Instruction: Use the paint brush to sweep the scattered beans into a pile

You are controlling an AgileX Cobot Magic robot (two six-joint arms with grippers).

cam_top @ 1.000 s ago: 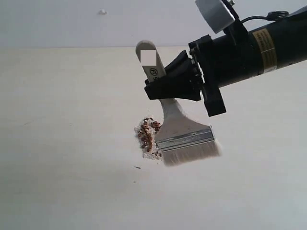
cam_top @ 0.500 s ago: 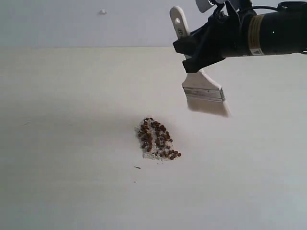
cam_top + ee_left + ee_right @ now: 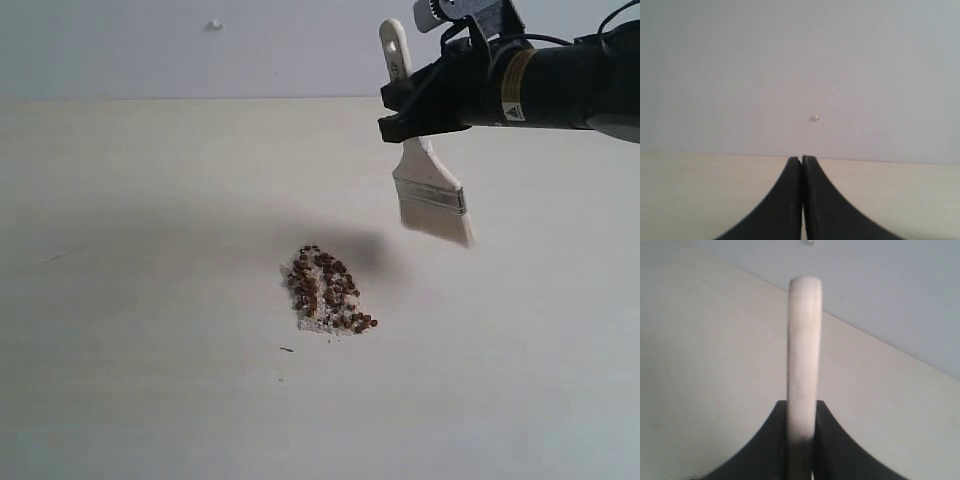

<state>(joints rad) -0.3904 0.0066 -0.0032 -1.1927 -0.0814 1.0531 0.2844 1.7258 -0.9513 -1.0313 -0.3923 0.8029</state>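
Though blurry, paint brush (image 3: 428, 190) bristles (aloft)

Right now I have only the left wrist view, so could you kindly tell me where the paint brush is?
Observer: The right gripper holds the paint brush by its handle, bristles down, clear of the table.
Operator: Thank you. Are the beans gathered?
Observer: Yes, the beans lie in one compact pile mixed with whitish crumbs.
Operator: Is the brush touching them?
Observer: No, it hangs off to one side; only its shadow falls near the pile.
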